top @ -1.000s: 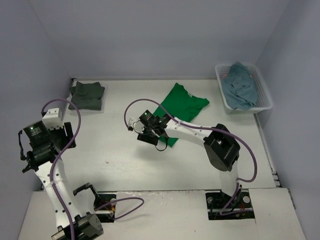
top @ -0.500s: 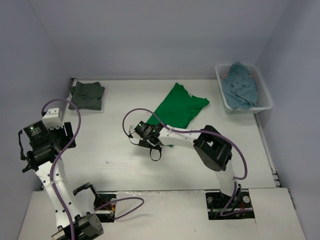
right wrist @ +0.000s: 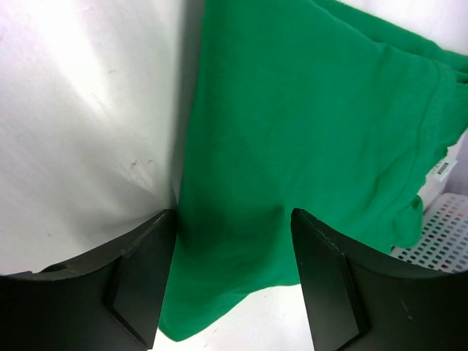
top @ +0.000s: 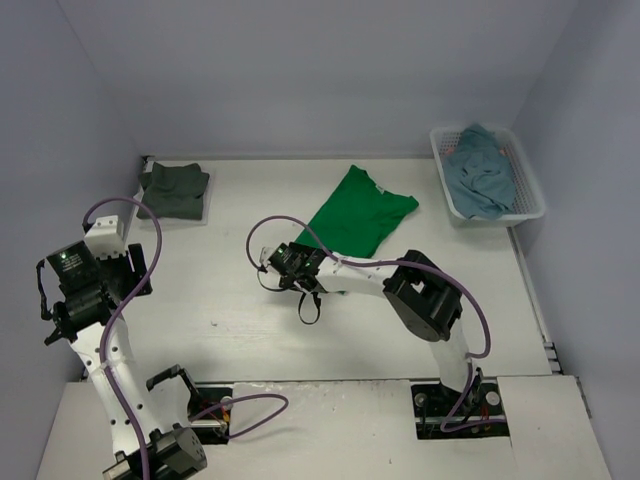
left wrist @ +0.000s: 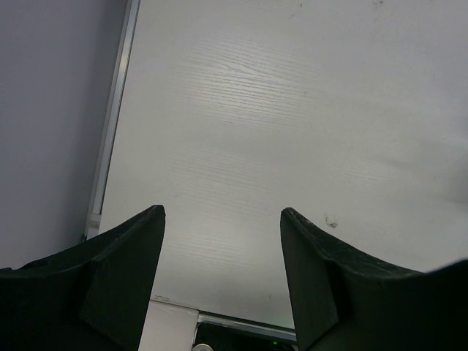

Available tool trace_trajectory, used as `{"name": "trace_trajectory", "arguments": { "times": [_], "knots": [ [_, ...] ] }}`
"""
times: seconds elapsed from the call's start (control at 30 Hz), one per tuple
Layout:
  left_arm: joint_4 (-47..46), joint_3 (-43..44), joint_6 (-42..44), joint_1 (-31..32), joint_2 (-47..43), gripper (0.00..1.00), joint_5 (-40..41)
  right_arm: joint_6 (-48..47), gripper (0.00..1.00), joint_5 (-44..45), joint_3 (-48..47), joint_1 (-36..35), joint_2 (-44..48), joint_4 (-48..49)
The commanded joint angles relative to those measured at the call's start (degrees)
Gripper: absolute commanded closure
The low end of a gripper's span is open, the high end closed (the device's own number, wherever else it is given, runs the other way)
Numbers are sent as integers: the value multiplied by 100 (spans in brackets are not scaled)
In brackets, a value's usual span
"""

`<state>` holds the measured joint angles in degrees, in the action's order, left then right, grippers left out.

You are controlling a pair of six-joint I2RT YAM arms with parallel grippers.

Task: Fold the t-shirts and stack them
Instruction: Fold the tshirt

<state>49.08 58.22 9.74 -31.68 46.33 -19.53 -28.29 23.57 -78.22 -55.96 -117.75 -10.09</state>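
At the near corner of the green shirt [top: 358, 215], our right gripper [right wrist: 232, 219] hovers released, jaws astride the hem, grasping nothing. The shirt lies partly folded. We judge a further fold is only starting: next we lower and pinch. Our left gripper [left wrist: 223, 216], well left of it, hangs released.

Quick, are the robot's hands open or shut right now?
Left gripper: open, holding nothing, above the table.
Right gripper: open, over the bright green t-shirt, not holding it.

White table [top: 250, 330], pale lilac walls [top: 300, 70]
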Motion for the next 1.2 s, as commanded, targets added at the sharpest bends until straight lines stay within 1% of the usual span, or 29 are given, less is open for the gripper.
{"name": "trace_trajectory", "arguments": {
  "times": [0.0,0.13,0.23,0.37,0.43,0.47,0.5,0.6,0.67,0.7,0.73,0.77,0.93,1.03,1.07,1.17],
  "knots": [
    [-162,164,2,-49,34,41,-95,61,39,-142,298,68,-397,-195],
    [-153,173,2,-40,43,41,-86,34,39,-239,377,147,-415,-195],
    [-153,173,-7,-40,61,41,-95,35,43,-379,465,182,-415,-204],
    [-144,181,11,-40,78,41,-95,34,57,-538,509,191,-424,-239],
    [-144,190,2,-40,87,41,-104,70,60,-634,457,209,-433,-301],
    [-136,199,2,-49,87,41,-104,70,66,-739,430,217,-415,-344],
    [-127,199,2,-49,87,41,-104,70,66,-784,430,218,-398,-354],
    [-118,208,2,-40,78,41,-104,87,73,-967,342,218,-354,-450],
    [-118,216,2,-49,87,41,-113,105,80,-1091,255,209,-284,-503],
    [-118,208,2,-49,87,41,-113,113,83,-1153,228,209,-248,-564],
    [-109,208,2,-40,87,41,-113,140,93,-1310,184,200,-222,-617],
    [-118,208,2,-49,87,41,-113,157,100,-1381,114,200,-143,-669],
    [-118,199,2,-40,70,41,-113,228,100,-2065,-106,182,173,-916],
    [-127,199,2,-40,35,41,-121,228,100,-2304,-282,147,419,-1092],
    [-127,190,11,-49,34,41,-121,228,100,-2566,-308,121,481,-1135],
    [-127,190,2,-49,17,41,-121,202,100,-2918,-475,86,692,-1267]
  ]
}}
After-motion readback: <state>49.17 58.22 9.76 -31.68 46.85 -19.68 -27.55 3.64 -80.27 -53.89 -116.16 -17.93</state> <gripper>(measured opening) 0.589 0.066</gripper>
